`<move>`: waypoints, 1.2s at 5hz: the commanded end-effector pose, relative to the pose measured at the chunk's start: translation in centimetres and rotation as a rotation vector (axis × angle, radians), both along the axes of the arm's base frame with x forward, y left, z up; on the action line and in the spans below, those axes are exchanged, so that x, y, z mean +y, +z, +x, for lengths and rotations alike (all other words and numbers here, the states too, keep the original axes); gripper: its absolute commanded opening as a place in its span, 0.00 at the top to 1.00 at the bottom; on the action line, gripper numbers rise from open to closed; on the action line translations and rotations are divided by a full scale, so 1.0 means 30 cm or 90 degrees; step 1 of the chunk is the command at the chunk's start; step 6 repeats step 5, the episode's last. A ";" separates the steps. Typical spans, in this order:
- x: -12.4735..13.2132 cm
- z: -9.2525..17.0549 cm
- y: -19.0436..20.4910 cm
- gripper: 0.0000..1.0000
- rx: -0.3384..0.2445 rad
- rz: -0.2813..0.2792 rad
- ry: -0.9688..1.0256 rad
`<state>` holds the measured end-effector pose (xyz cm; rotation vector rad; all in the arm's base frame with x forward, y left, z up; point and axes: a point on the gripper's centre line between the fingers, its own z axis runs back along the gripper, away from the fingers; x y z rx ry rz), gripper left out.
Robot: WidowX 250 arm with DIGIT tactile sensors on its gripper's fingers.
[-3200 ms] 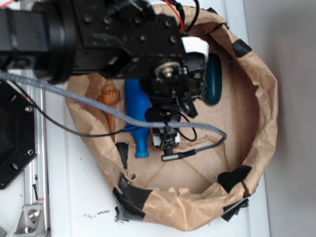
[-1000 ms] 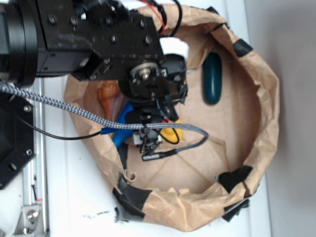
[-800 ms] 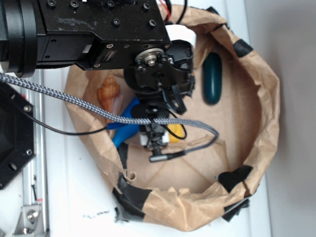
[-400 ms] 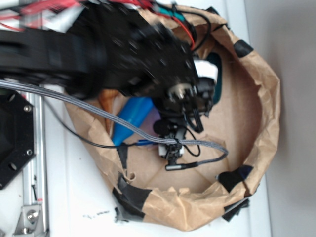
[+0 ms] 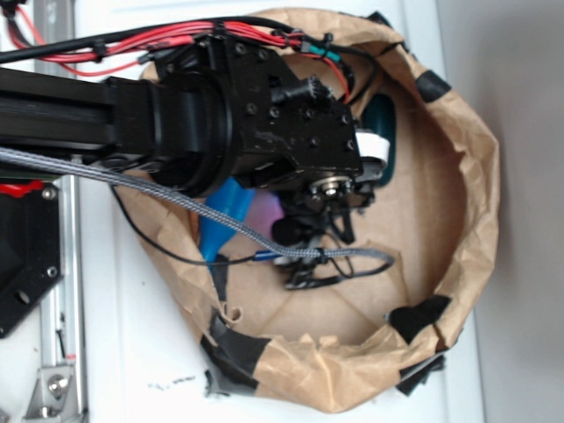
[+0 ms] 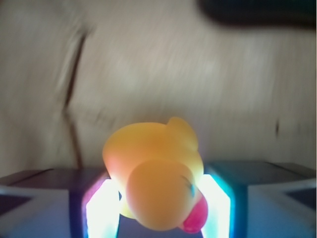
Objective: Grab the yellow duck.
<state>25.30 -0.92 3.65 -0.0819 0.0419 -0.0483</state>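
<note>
The wrist view shows the yellow duck between my two lit fingers, head and red-orange beak toward the camera. My gripper is shut on it, with a pad against each side. Behind it the brown paper floor is blurred. From the exterior view the duck is hidden under my black arm, and the gripper hangs over the middle of the paper bowl.
A crumpled brown paper rim patched with black tape rings the work area. A blue bottle lies at the left, partly under my arm. A dark teal oval object sits behind the wrist. A grey braided cable crosses the bowl.
My arm has swung to the right and turned, so it now covers the seashell and the duck seen from outside. The blue bottle has been shifted left.
</note>
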 end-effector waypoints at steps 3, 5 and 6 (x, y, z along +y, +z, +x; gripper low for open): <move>0.109 -0.024 0.457 1.00 -0.191 0.023 0.043; 0.062 -0.098 0.501 1.00 -0.126 0.077 0.290; 0.062 -0.098 0.501 1.00 -0.126 0.077 0.290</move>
